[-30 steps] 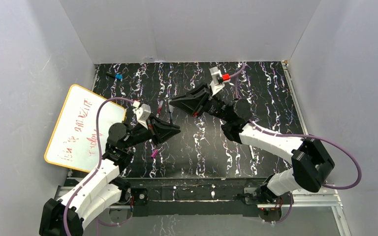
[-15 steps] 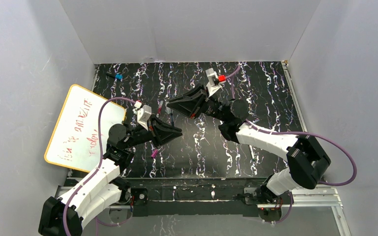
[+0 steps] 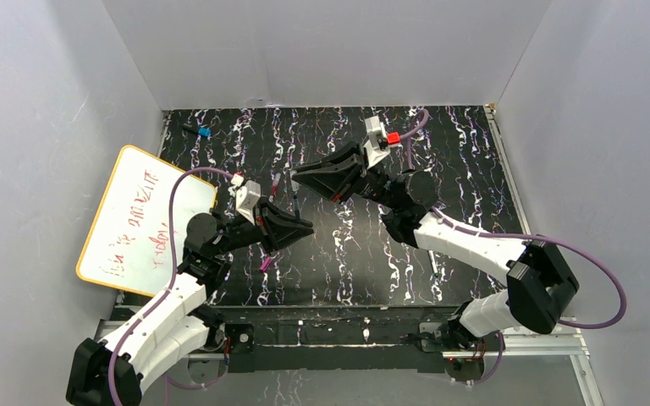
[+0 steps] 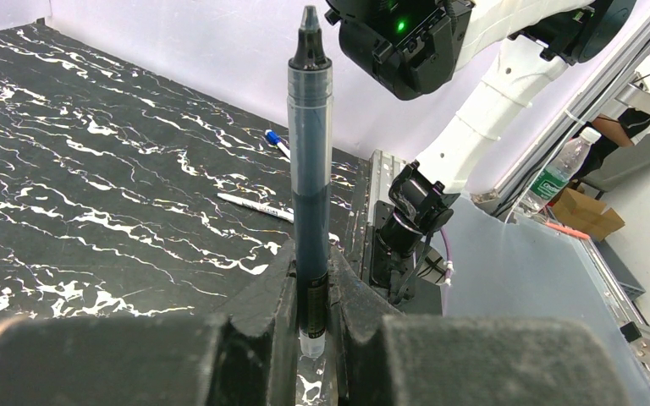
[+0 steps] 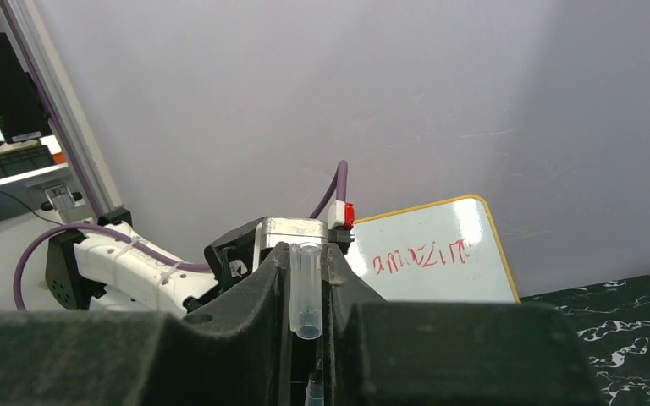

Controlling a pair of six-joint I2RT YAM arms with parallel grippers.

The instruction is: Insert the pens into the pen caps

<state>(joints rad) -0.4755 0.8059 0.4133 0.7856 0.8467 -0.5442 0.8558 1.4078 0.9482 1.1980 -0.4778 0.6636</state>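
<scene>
Dark ink shows through the barrel of the pen (image 4: 310, 169) your left gripper (image 4: 311, 279) is clamped on. The grip sits near the back end, so most of the barrel stands free. Its tapered tip is at the top centre of the left wrist view, aimed at the right arm.

Your right gripper (image 5: 306, 262) is closed on a pale, see-through cap (image 5: 305, 292) in the middle of the right wrist view. The cap's far end looks like the open mouth, and it faces the left arm.

From above, the two grippers face each other over the middle of the table (image 3: 474, 152), near but apart. I judge the tip is not yet inside the cap.

Before you close the gap, bring the pen and cap onto one straight line, checking each wrist view for sideways and up-down offset. Then move only along the pen's length, slowly. With so much barrel free, a slight miss will probably lever the pen in its grip rather than slide it in. If the tip catches the rim, back off and re-aim instead of pushing harder, since the cap could slip backward between the fingers. Keep pressing until it seats.

A magenta cap (image 3: 265, 264) lies at lower left of centre and a white pen (image 3: 431, 262) at lower right, both waiting on the table.
</scene>
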